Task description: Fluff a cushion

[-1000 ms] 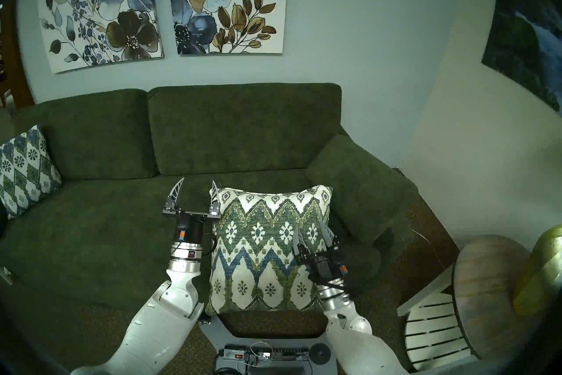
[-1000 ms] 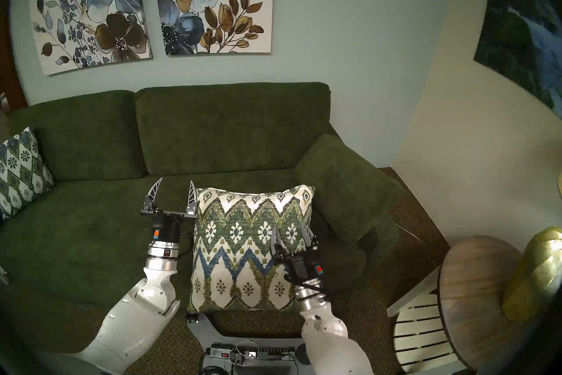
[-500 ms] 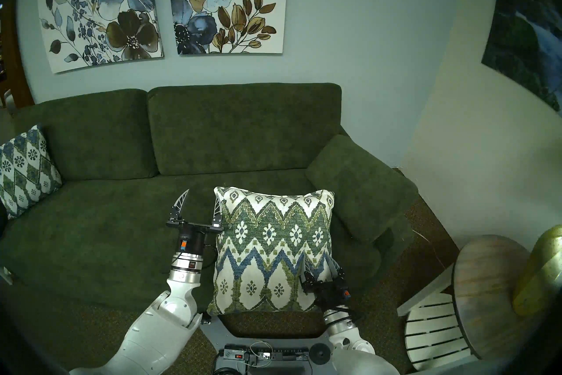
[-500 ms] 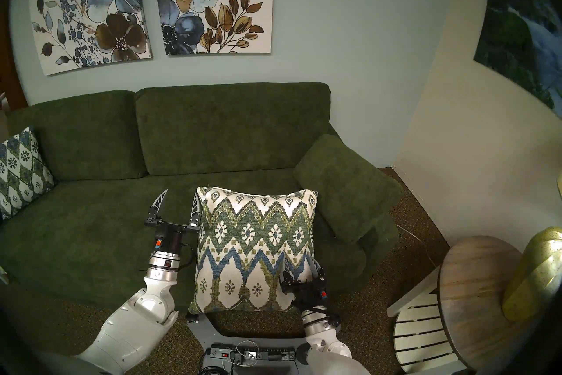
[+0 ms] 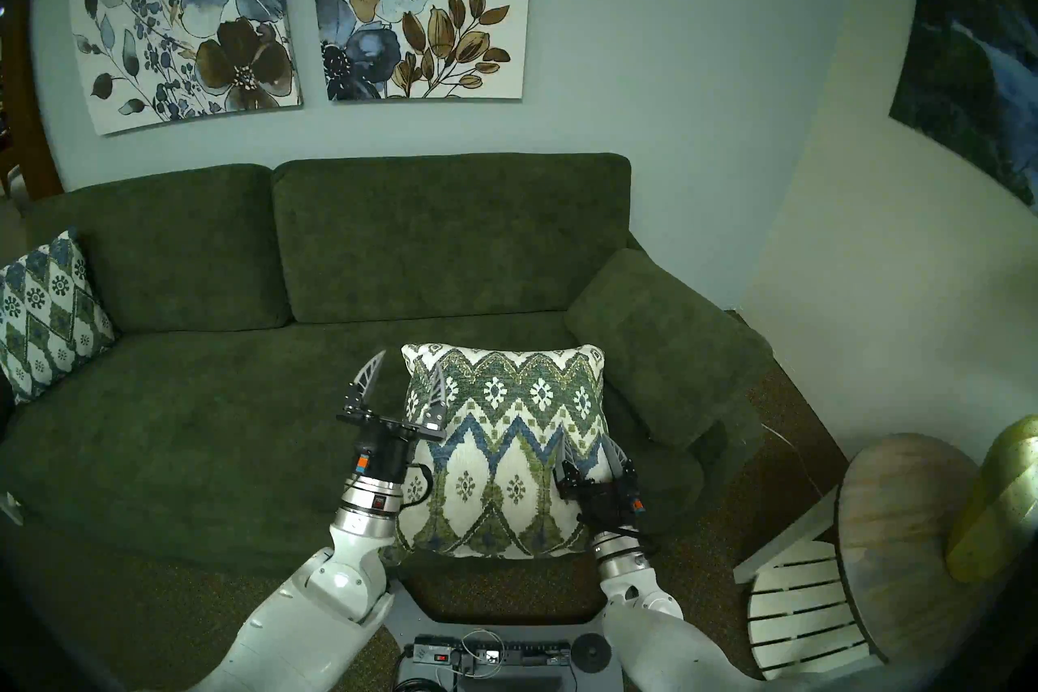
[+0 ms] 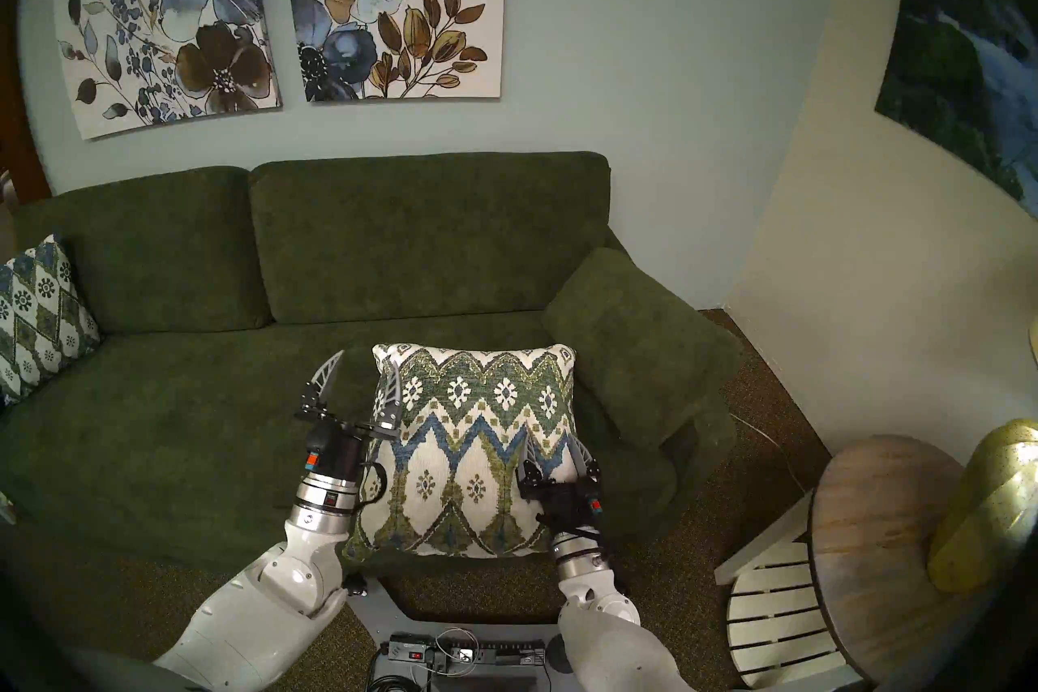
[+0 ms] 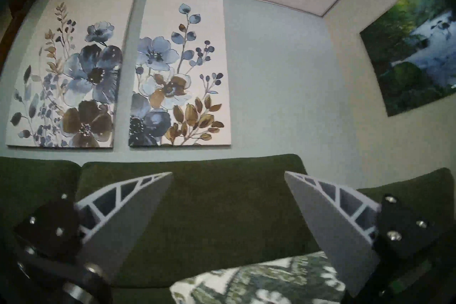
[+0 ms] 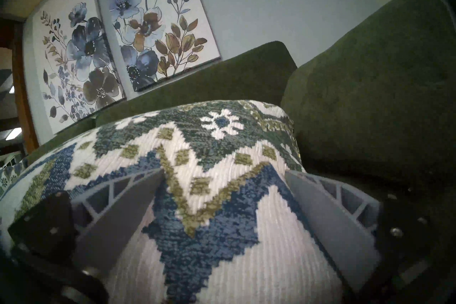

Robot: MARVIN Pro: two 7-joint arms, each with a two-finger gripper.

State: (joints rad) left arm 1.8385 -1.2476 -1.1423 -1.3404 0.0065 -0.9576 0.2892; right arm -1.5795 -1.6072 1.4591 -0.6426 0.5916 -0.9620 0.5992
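Note:
The cushion (image 5: 505, 455), cream with green and blue zigzags, lies on the right part of the green sofa seat (image 5: 196, 421), next to the armrest. It also shows in the other head view (image 6: 472, 455). My left gripper (image 5: 410, 360) (image 6: 369, 359) is open at the cushion's left side, one finger over its far left corner and the other over the seat. The left wrist view shows open fingers (image 7: 228, 172) with the cushion (image 7: 259, 281) below. My right gripper (image 5: 588, 442) (image 6: 551, 439) is open and pressed into the cushion's right part; the fabric (image 8: 222, 209) bulges between its fingers (image 8: 223, 171).
A smaller matching pillow (image 5: 50, 314) leans at the sofa's far left. The padded armrest (image 5: 663, 337) is right of the cushion. A round wooden table (image 5: 910, 533) with a gold object (image 5: 1000, 494) and a white slatted chair (image 5: 797, 612) stand on the right.
My left gripper has moved right onto the cushion's left side, and the cushion now looks narrower and plumper. My right gripper drew back, then pressed forward into the right part.

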